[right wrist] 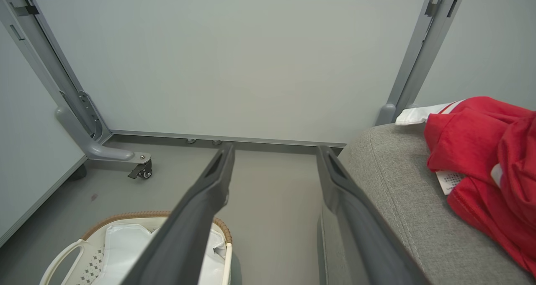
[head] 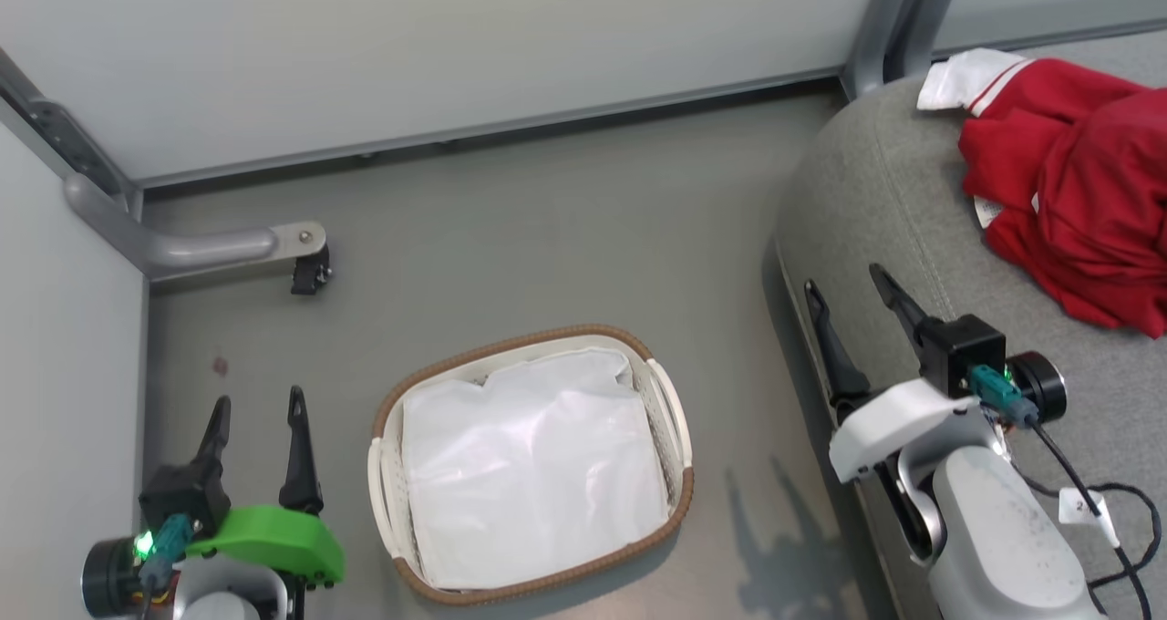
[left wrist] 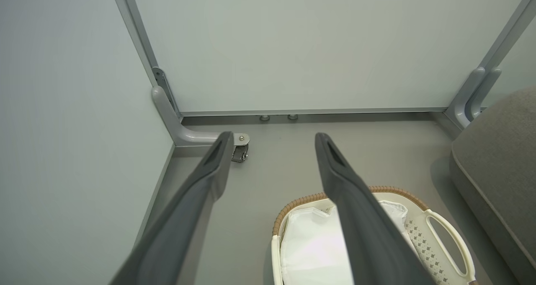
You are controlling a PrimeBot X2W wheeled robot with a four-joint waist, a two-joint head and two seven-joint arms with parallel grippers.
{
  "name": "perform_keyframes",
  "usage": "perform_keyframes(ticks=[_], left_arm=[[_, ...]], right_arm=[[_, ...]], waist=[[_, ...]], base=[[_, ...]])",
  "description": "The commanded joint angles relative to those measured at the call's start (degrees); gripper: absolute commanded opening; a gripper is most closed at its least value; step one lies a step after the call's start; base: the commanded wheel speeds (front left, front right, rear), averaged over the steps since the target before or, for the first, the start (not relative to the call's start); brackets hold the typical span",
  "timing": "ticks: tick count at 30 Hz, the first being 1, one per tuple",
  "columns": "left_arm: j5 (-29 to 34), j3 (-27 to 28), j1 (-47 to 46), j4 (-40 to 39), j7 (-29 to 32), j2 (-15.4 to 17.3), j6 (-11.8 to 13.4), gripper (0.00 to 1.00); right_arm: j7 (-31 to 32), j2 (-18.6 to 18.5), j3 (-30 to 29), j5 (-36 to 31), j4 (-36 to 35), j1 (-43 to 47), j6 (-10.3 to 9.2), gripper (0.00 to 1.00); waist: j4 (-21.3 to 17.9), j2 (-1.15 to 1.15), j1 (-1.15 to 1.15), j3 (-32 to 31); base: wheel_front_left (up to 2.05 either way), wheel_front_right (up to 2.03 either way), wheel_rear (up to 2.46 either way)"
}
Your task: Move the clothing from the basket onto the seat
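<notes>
Clothing (head: pixel 1076 182) lies bunched on the seat (head: pixel 866 191), far right, seemingly delivered; basket (head: pixel 547 335) holds just its liner (head: pixel 529 465); left gripper (head: pixel 258 399) and right gripper (head: pixel 843 278) open, empty.

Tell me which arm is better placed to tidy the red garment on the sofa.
Right. The right pincer, open, sits at the sofa edge near the garment; the left pincer is beyond the basket, farther off.

One basket (head: pixel 673 428), one white liner (head: pixel 533 474) in it, one red garment (head: pixel 1076 201), one grey seat (head: pixel 875 191) at the right, one caster (head: pixel 310 275) far left. Two grippers, left gripper (head: pixel 258 399) and right gripper (head: pixel 843 278), two fingers (head: pixel 299 456) each.
</notes>
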Motion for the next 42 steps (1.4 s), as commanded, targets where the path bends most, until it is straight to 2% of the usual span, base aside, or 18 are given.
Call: perform_keyframes(ticks=[1, 10, 11, 15, 42], left_arm=[[0.0, 0.6, 1.4, 0.2, 0.0, -0.2, -0.5, 1.00], [-0.9, 0.7, 5.5, 1.0, 0.0, -0.7, -1.6, 1.00], [-1.0, 0.7, 4.7, 1.2, 0.0, -0.8, -1.5, 0.00], [-1.5, 0.9, 4.7, 3.1, 0.3, -1.1, -1.5, 0.00], [-28.6, 1.9, 3.9, -1.4, 7.3, -1.0, -1.6, 0.00]], right_arm=[[0.0, -0.3, -0.2, 0.1, 0.3, 1.5, -0.08, 1.00], [0.0, -0.3, -1.5, -0.4, 0.7, 6.2, -0.08, 1.00], [0.0, 0.0, -1.3, 0.0, 0.9, 5.6, 0.00, 0.00], [0.3, 0.3, -1.3, 0.5, 2.7, 6.9, 0.00, 0.00], [7.3, 0.2, -4.7, 29.2, -2.2, 9.5, -0.02, 0.00]], waist=[[1.0, 0.00, 0.00, -2.4], [1.1, 0.00, 0.00, -6.0], [1.0, 0.00, 0.00, -5.5], [1.0, 0.00, 0.00, -5.6], [1.2, 0.00, 0.00, -6.5]], base=[[0.00, 0.00, 0.00], [0.00, 0.00, 0.00], [0.00, 0.00, 0.00], [0.00, 0.00, 0.00], [0.00, 0.00, 0.00]])
